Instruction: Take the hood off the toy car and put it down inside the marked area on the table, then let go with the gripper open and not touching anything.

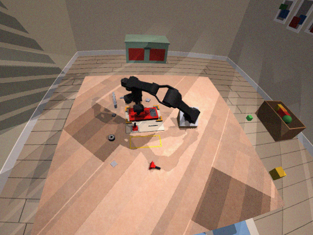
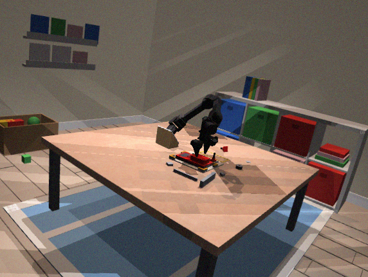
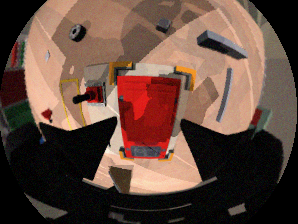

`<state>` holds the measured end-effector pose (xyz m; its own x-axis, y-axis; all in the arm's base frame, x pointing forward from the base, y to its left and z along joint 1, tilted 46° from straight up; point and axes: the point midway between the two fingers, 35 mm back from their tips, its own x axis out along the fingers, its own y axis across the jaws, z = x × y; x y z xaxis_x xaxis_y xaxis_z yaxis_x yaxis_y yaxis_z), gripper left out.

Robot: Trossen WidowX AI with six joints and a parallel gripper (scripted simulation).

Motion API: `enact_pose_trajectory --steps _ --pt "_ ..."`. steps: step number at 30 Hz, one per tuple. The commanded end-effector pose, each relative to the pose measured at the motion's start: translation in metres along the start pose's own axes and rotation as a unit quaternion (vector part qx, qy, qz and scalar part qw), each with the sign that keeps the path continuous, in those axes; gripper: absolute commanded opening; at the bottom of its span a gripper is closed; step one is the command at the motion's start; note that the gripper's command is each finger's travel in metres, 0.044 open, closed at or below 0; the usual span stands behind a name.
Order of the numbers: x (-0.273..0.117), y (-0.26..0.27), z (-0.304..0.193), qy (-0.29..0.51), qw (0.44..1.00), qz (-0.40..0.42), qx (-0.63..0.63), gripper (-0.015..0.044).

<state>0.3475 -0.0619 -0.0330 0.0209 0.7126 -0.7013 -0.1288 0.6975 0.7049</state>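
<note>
The toy car [image 1: 154, 126] [image 3: 150, 71] has a cream body with orange corners. Its red hood [image 1: 149, 115] [image 2: 184, 156] [image 3: 150, 132] lies on top, with a grey panel at one end. My gripper [image 2: 201, 154] [image 3: 149, 120] is open and empty, pointing down above the hood. In the wrist view the fingertips stand to either side of the hood; whether they touch it cannot be told. The marked area [image 1: 145, 147] [image 3: 69, 80] is a yellow outline on the table, beside the car on its lever side. No object lies in it.
A red and black lever [image 1: 135, 128] [image 3: 94, 95] stands at the car's side. Around it lie a dark wheel [image 1: 109, 138] [image 2: 239, 167], a small dark block [image 1: 114, 115] [image 3: 163, 25], grey bars [image 2: 207, 180] [image 3: 225, 95] and a red piece with a black handle [image 1: 152, 165].
</note>
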Motion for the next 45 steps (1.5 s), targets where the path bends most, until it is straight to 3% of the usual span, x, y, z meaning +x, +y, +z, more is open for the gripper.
enact_pose_trajectory --steps 1,45 --pt "0.004 0.001 -0.001 -0.001 1.0 0.003 0.003 0.044" --pt "0.025 0.001 -0.001 -0.001 1.0 0.004 0.003 0.044"
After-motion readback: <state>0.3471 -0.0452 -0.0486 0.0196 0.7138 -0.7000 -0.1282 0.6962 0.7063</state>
